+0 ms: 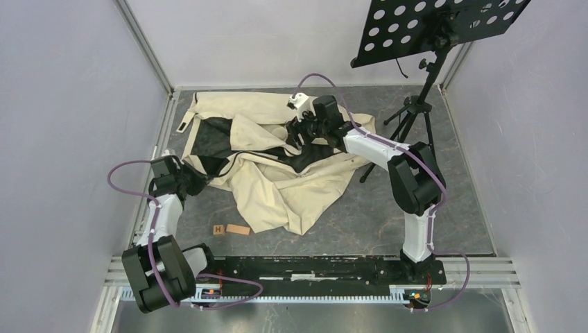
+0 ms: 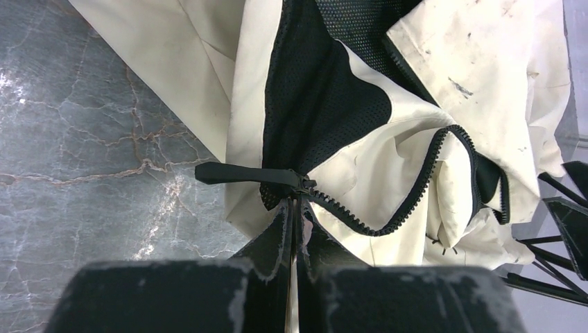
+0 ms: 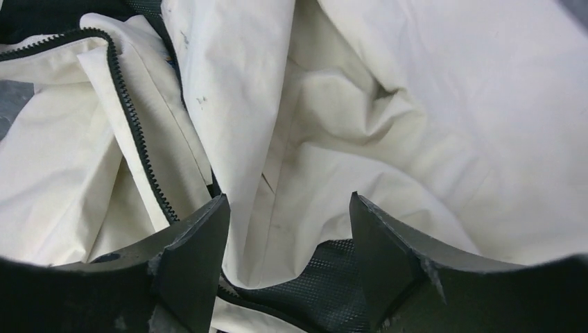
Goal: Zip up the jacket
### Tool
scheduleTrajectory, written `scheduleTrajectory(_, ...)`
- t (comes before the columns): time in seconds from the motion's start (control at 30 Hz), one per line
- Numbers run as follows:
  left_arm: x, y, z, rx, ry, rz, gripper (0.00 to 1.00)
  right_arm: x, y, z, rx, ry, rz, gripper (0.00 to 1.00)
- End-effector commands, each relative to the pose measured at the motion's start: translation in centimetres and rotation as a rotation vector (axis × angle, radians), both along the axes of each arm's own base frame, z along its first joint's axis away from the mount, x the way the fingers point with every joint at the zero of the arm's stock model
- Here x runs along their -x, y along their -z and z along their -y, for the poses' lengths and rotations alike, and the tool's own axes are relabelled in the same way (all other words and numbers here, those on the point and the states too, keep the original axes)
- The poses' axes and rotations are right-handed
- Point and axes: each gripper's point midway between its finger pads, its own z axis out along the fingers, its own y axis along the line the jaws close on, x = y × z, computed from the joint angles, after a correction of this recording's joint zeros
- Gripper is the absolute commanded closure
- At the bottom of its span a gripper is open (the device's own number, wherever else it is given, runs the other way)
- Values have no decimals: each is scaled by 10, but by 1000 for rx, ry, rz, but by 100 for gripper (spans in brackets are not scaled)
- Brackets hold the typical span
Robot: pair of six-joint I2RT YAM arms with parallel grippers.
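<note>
Two grippers: left pinches jacket hem, slider just ahead of its tips, likely as anchor; right gapes open over folds

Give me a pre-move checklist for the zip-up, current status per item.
1. Anchor: left gripper holding the jacket below the slider: ok, fingers shut on the hem.
2. Access: pull tab exposed: ok, it sticks out sideways, uncovered.
3. Readiness: right gripper able to grasp: ok, fingers open.
4. Position: right gripper at the pull tab: not ok, it is over crumpled cream fabric, away from the slider.
5. Track: zipper teeth running straight: not ok, the row curves and the fabric is bunched.
6. Engagement: both tooth rows seated in the slider: cannot tell.
</note>
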Motion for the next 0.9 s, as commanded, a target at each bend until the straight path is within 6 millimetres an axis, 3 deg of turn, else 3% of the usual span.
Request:
scheduleTrajectory(0.0, -7, -10, 5, -14, 58, 61, 98, -5, -73, -19, 71, -97, 332, 26)
scheduleTrajectory(0.1, -8, -10, 7, -7, 67, 66, 98, -4, -88, -46, 104, -122, 453, 20)
scheduleTrajectory(0.4, -9, -12, 9, 3, 80, 79, 98, -26, -98, -127, 146, -169, 623, 22)
scheduleTrajectory(0.67, -9, -12, 13, 20, 86, 88, 98, -24, -59, -172, 185, -218, 643, 18)
scheduleTrajectory(0.87, -11, -11, 15, 36, 90, 93, 98, -26, -22, -184, 214, -227, 617, 14)
